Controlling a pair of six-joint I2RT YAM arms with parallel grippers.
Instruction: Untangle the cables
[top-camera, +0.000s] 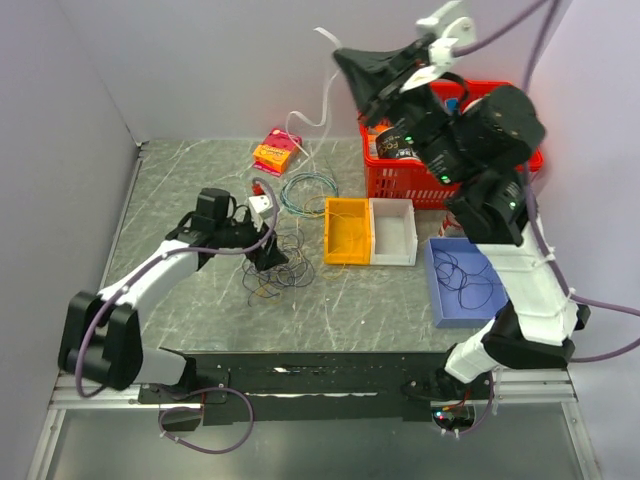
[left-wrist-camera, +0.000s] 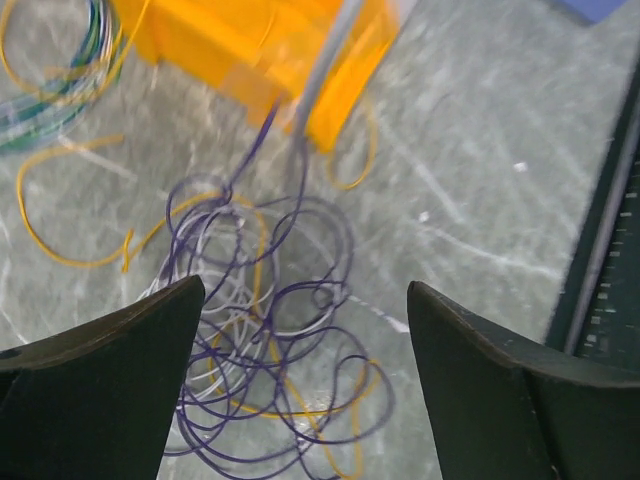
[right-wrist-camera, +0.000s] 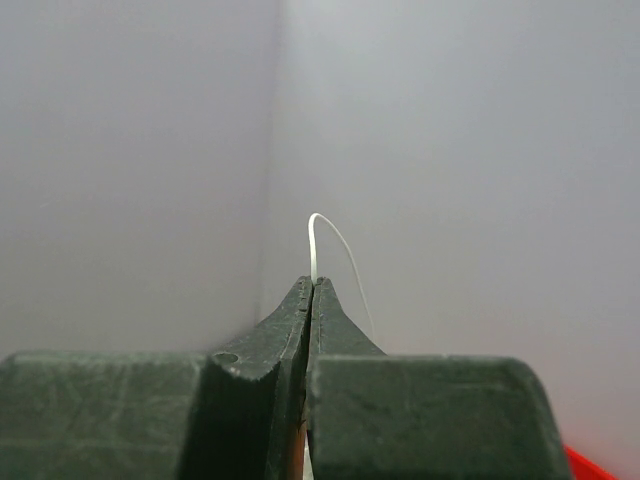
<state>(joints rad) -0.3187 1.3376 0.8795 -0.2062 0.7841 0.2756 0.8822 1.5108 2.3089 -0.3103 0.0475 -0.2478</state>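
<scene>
The tangled cables (top-camera: 275, 262) lie on the table left of centre, as loops of dark purple, white and yellow strands (left-wrist-camera: 265, 320). My left gripper (top-camera: 270, 256) is low over the tangle, and in the left wrist view it (left-wrist-camera: 305, 290) is open with the loops between and below its fingers, holding nothing. My right gripper (top-camera: 340, 56) is raised high at the back and is shut on a white cable (top-camera: 327, 100) that hangs down towards the table. In the right wrist view its closed tips (right-wrist-camera: 312, 283) pinch the white cable's end (right-wrist-camera: 314, 240), which sticks out above them.
An orange bin (top-camera: 347, 230) and a white bin (top-camera: 393, 232) stand side by side at centre. A blue tray (top-camera: 465, 282) holds a dark cable. A red basket (top-camera: 400, 170) is at the back right. A blue-green coil (top-camera: 305, 192) and an orange-pink packet (top-camera: 275, 150) lie behind the tangle.
</scene>
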